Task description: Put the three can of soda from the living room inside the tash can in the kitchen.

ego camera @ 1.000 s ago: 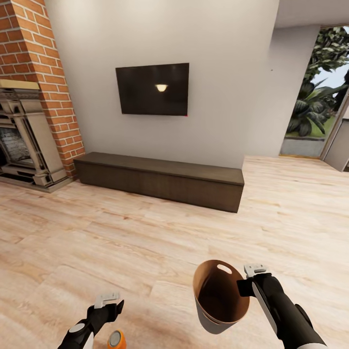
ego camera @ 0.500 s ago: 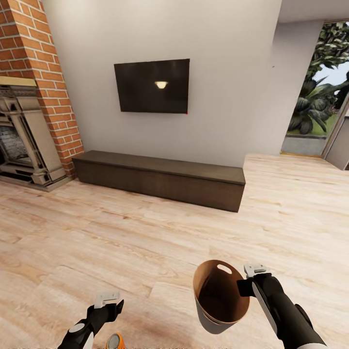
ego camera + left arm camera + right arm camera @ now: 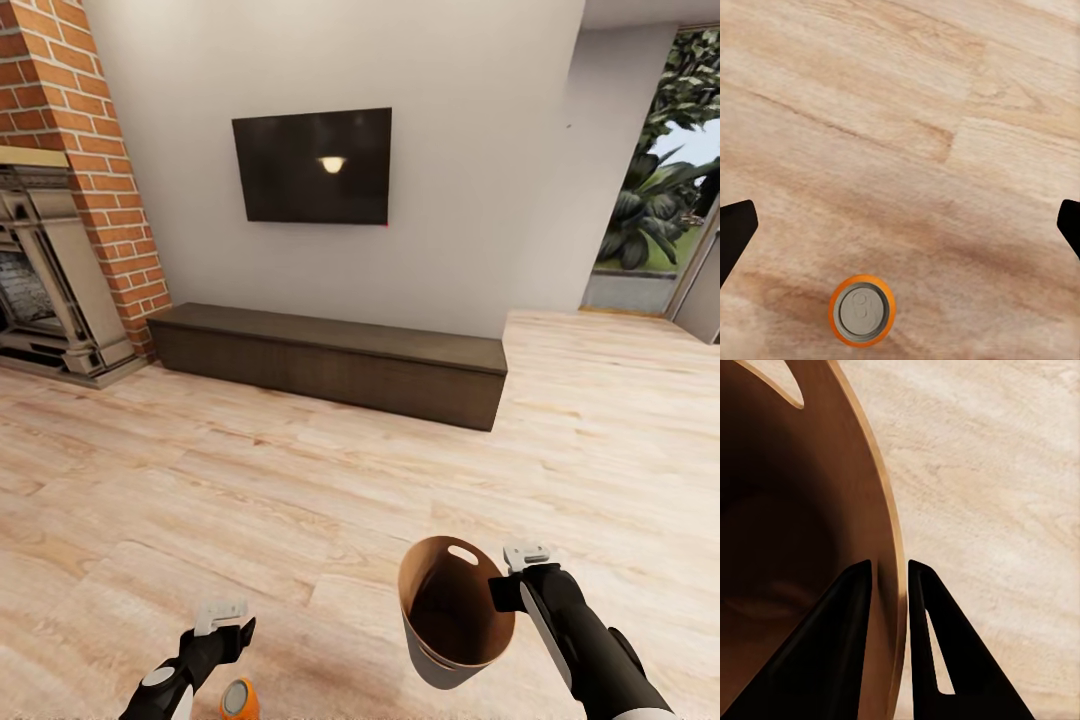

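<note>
Standing upright on the wood floor (image 3: 300, 500) at the bottom edge of the frame, an orange soda can (image 3: 238, 698) sits just beside the left gripper (image 3: 222, 616), whose fingers are spread wide. Right of it, the right gripper (image 3: 508, 575) pinches the bin (image 3: 455, 610) rim. Beyond, the bench (image 3: 330, 360) and television (image 3: 312, 166) have risen slightly, so the camera has tilted down towards the can.

Bright even light, soft shadows, slightly blurry

soda can (image 3: 238, 698) on floor (image 3: 300, 500) left of bin (image 3: 455, 610)
</note>
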